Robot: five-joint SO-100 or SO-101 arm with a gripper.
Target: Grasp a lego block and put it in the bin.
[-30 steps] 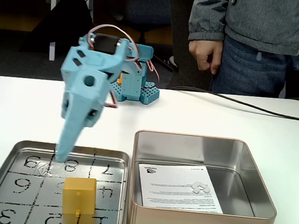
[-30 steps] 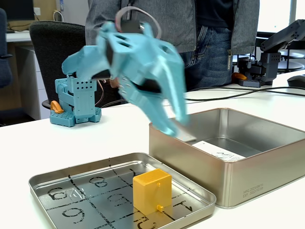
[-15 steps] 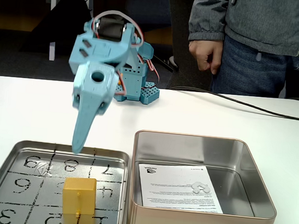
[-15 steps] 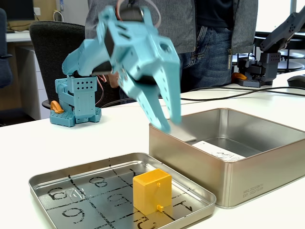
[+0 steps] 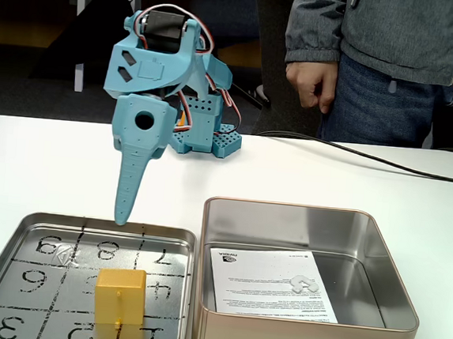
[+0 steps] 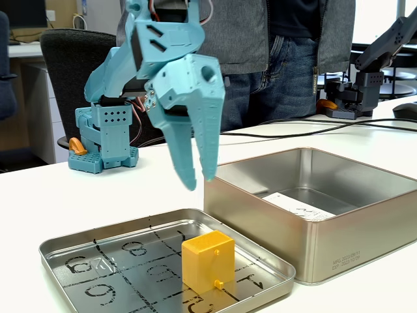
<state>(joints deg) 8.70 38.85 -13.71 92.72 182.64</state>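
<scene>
Overhead of the shallow metal tray with the hand-drawn numbered grid (image 5: 11,277) (image 6: 78,254), the light-blue plastic pincer (image 5: 121,217) (image 6: 199,181) hangs pointing downward, its two tapered fingers slightly apart and gripping nothing, as one fixed view shows. The small yellow-orange plastic lego block (image 5: 120,295) (image 6: 207,259) sits inside that tray, below the fingertips and nearer the camera, with a small nub on its front face and clear air between it and the pincer. Just beside the tray stands the deep square silvery metal bin (image 5: 389,311) (image 6: 339,241), a printed white paper sheet (image 5: 272,283) (image 6: 296,207) lying on its bottom. Both rest on the white surface (image 5: 44,169) (image 6: 58,202). Behind it stands a person in a grey jacket and jeans (image 5: 394,65), one hand (image 5: 312,83) hanging loosely.
</scene>
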